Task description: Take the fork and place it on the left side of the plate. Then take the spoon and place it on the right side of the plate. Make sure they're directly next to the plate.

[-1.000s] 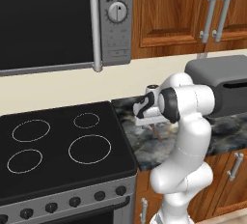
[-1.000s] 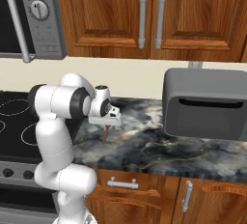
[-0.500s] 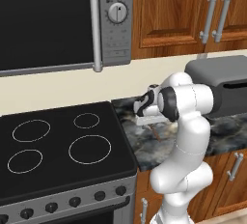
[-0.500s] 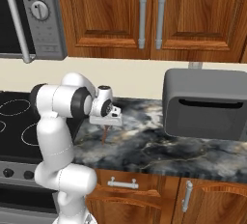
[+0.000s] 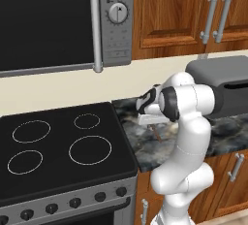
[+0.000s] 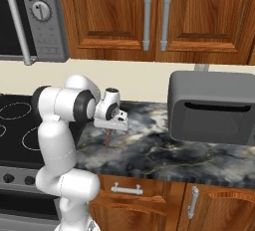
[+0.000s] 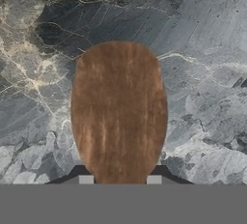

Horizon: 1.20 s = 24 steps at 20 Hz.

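Observation:
The brown wooden spoon (image 7: 118, 114) lies on the dark marbled counter (image 7: 202, 49), its oval bowl close under the hand. In the base views it is a thin brown sliver (image 5: 157, 134) (image 6: 108, 140) just below the hand. My gripper (image 7: 119, 180) points down over it, a little right of the stove. Its fingertips (image 7: 86, 180) press against the two sides of the spoon where the bowl narrows, so the gripper (image 5: 147, 118) (image 6: 112, 123) is shut on the spoon. The handle is hidden under the hand. The fork and the plate are out of view.
A black stovetop (image 5: 58, 146) lies left of the hand. A grey toaster oven (image 6: 214, 108) stands on the counter to the right. A microwave (image 5: 53, 20) and wooden cabinets (image 6: 149, 16) hang above. Bare counter (image 6: 149, 150) lies between the hand and the toaster oven.
The fingers have closed in from wide apart onto the spoon's sides. The hand has shifted and turned slightly, and the spoon has stayed where it was.

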Tool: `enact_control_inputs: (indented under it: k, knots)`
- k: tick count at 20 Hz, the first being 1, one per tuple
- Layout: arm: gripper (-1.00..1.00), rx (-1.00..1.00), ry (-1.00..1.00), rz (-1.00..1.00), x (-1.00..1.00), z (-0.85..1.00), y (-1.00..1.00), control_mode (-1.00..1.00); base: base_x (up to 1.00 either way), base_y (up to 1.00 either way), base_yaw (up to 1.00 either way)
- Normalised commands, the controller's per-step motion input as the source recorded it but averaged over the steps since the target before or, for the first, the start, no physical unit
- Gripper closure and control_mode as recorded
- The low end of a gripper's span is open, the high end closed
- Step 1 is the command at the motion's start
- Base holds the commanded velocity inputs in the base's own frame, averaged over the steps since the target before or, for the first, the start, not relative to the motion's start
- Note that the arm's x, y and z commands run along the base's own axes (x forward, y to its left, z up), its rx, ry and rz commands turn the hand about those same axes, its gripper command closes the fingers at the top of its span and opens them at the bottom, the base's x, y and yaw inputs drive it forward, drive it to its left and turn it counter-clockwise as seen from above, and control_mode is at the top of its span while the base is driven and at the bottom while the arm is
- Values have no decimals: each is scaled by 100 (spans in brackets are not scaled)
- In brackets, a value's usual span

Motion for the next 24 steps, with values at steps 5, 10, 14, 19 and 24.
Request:
enact_control_inputs:
  k: [5, 10, 14, 19, 24]
  knots:
    - [100, 0, 0, -3, -25, -3, 16, -100, 0, 0, 0]
    - [100, 0, 1, -4, -46, 25, 4, -100, 0, 0, 0]
    - [100, 0, 2, -7, -59, 68, 0, -100, 0, 0, 0]
    - [100, 0, 0, 0, -84, 87, -1, -100, 0, 0, 0]
    - [100, 0, 0, 2, -99, 77, -5, -100, 0, 0, 0]
